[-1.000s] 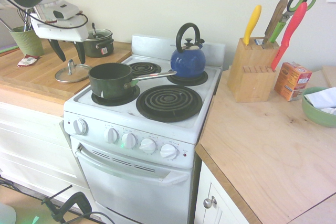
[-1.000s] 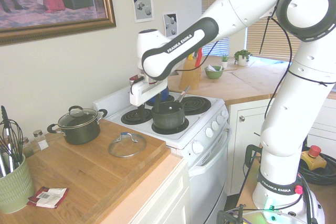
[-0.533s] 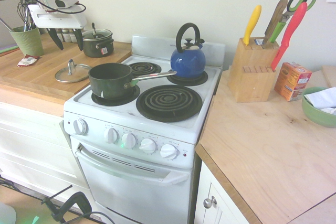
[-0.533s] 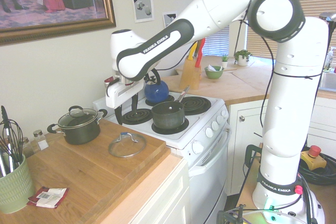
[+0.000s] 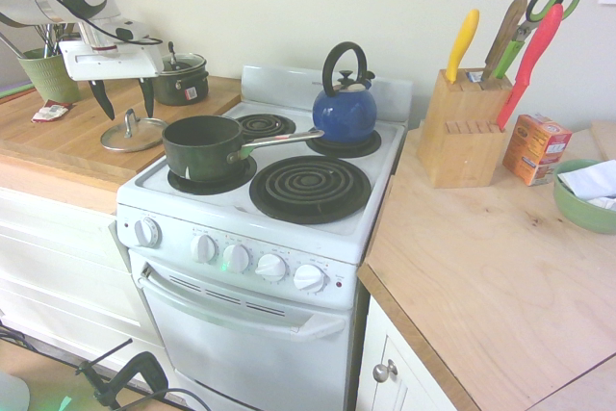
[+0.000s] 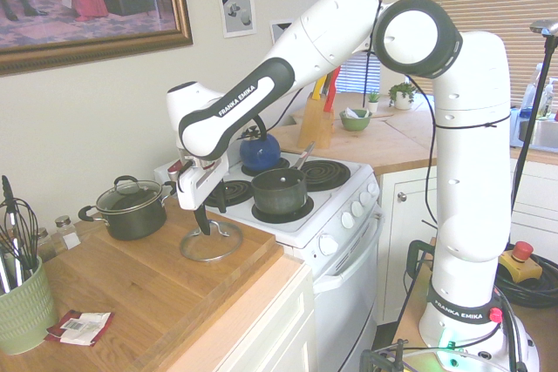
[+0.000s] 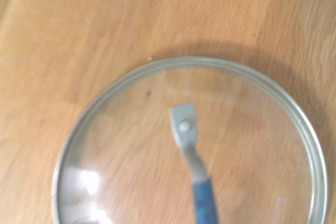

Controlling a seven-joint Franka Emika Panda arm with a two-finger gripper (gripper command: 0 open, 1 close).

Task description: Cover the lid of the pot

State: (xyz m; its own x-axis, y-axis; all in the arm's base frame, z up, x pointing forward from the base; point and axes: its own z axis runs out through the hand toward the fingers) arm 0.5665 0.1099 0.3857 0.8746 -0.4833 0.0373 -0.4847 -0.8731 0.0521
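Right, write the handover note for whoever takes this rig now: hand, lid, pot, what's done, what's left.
Hand: open, fingers pointing down over the lid, holding nothing.
Lid: glass with a metal rim, lying handle up on the wooden counter left of the stove in the first exterior view.
Pot: dark saucepan, uncovered, on the stove's front burner nearest that counter.
Done: the hand is above the lid; no grasp yet.
Left: grip the lid's handle, lift, carry it to the saucepan, set it on, let go.
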